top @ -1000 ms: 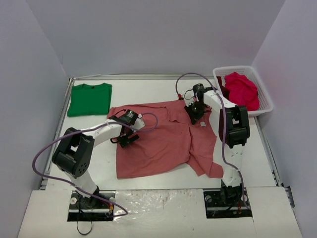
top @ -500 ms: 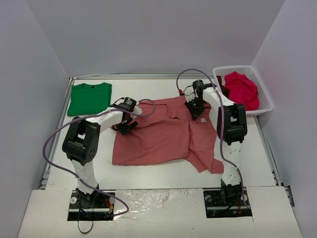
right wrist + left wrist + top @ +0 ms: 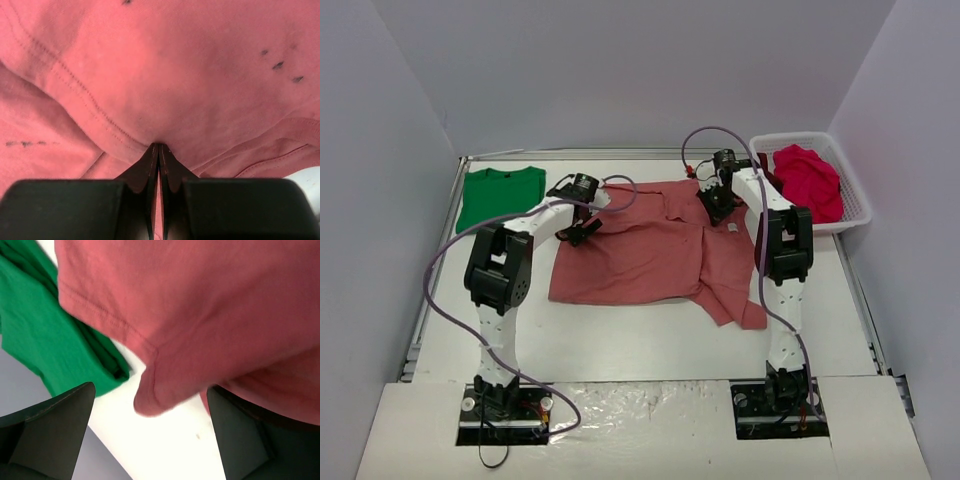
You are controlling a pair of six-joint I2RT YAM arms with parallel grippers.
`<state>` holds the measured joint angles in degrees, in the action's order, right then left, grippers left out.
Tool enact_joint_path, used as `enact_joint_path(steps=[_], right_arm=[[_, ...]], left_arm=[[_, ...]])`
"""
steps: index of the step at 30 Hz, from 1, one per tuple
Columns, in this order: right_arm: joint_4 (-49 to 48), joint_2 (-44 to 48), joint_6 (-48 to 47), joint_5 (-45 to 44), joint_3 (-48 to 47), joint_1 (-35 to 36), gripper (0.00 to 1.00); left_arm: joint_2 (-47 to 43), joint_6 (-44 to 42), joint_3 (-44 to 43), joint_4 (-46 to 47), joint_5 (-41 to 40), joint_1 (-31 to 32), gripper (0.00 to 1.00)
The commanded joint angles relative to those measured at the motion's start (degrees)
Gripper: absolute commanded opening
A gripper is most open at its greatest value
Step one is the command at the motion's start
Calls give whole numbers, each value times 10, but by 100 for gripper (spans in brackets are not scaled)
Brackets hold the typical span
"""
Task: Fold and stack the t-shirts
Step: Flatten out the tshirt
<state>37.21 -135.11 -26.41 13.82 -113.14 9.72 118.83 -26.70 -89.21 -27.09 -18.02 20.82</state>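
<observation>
No legible text; the white tag on the salmon-pink t-shirt looks too small to read

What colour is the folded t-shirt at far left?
The folded t-shirt is bright green, clearest in the top external view.

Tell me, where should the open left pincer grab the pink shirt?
Probably the pink shirt's far-left corner, at the hemmed edge, coming from the left. That edge sits loose between the left pincer's open fingers, and the right pincer pinches the far edge further right, so both would hold one edge. Avoid the green shirt beside it.
</observation>
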Motion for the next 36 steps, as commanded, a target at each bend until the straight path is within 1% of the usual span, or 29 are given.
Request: enact_joint_path(steps=[1, 2, 3, 5, 6, 8, 9, 10, 11, 12, 13, 14, 17, 18, 20, 21, 24, 27, 32, 33, 35, 36], right_arm=[[21, 60, -2, 9, 19, -1, 0], [22, 88, 0, 14, 22, -1, 5], [28, 103, 0, 20, 26, -1, 11], [34, 144, 4, 24, 32, -1, 26], [38, 159, 5, 26, 35, -1, 32], [43, 204, 7, 37, 57, -2, 35], [44, 234, 9, 44, 68, -2, 38], [45, 251, 9, 46, 94, -2, 38], [45, 265, 8, 50, 108, -2, 38], [46, 293, 7, 53, 123, -2, 41], [45, 306, 7, 54, 152, -2, 42], [45, 318, 6, 55, 166, -3, 42], [44, 365, -6, 68, 226, -6, 46], [44, 375, -12, 72, 241, -7, 47], [44, 402, -20, 82, 280, -11, 47], [42, 417, -22, 82, 290, -14, 47], [41, 436, -25, 89, 325, -26, 47], [41, 448, -25, 83, 356, -30, 47], [36, 462, -20, 82, 376, -44, 47], [37, 463, -20, 82, 376, -51, 47], [37, 465, -17, 84, 375, -57, 47], [37, 466, -16, 84, 375, -58, 47]], left_arm=[[-89, -11, 16, -9, -21, -3, 94], [-128, -12, 31, -13, -26, -3, 94], [-148, -21, 39, -18, -27, -3, 94], [-192, -32, 66, -25, -39, -2, 94], [-238, -46, 75, -32, -36, -2, 94], [-284, -67, 111, -55, -31, -2, 94], [-327, -90, 127, -66, -14, -2, 94], [-351, -103, 147, -82, 1, -2, 94], [-396, -132, 197, -88, 35, -1, 94], [-417, -144, 226, -94, 55, 2, 94], [-440, -154, 255, -100, 77, 3, 94], [-481, -170, 314, -98, 96, 6, 94], [-546, -177, 394, -69, 130, 19, 94], [-558, -176, 435, -63, 152, 20, 94], [-591, -177, 471, -44, 170, 26, 94], [-600, -177, 500, -35, 174, 30, 94], [-627, -175, 543, -4, 178, 51, 94], [-635, -173, 571, 26, 171, 68, 94], [-607, -178, 596, 77, 166, 84, 94], [-601, -180, 602, 111, 163, 84, 94], [-575, -187, 618, 143, 155, 84, 94], [-566, -187, 621, 178, 150, 84, 94]])
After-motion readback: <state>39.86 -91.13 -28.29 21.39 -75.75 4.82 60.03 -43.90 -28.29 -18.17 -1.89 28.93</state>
